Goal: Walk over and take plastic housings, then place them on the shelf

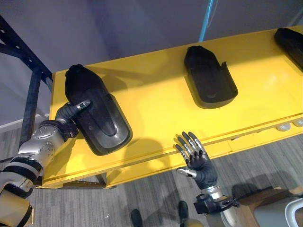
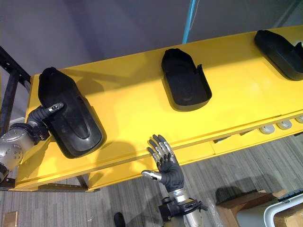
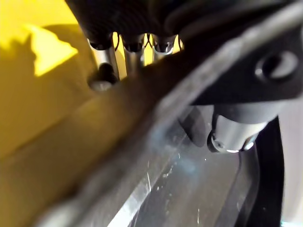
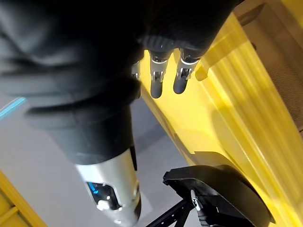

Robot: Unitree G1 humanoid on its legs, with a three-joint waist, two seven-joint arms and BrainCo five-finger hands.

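Black moulded plastic housing (image 1: 94,111), long and shoe-shaped with its hollow side up, is held just above the left end of the yellow shelf (image 1: 151,118), running from the back edge towards the front lip. My left hand (image 1: 71,109) grips it at its left rim: the thumb is hooked over the top surface while the fingers (image 3: 135,56) reach underneath, between the housing and the yellow board. So that hand is clamped on the housing.

My right hand (image 1: 196,158) is spread, fingers straight and slightly fanned, holding nothing. Its dark fingertips are at the shelf's front lip, well apart from any housing; I cannot tell whether they touch it.

A second housing (image 1: 208,78), the same black plastic and lying hollow side up, sits in the middle of the shelf near the back. A third housing (image 1: 291,42) lies at the far right end.

A dark metal frame (image 1: 31,90) stands beside the shelf's left end, and a light blue pole (image 1: 206,21) rises behind it. Small white round parts (image 2: 277,126) sit under the front lip on the right.
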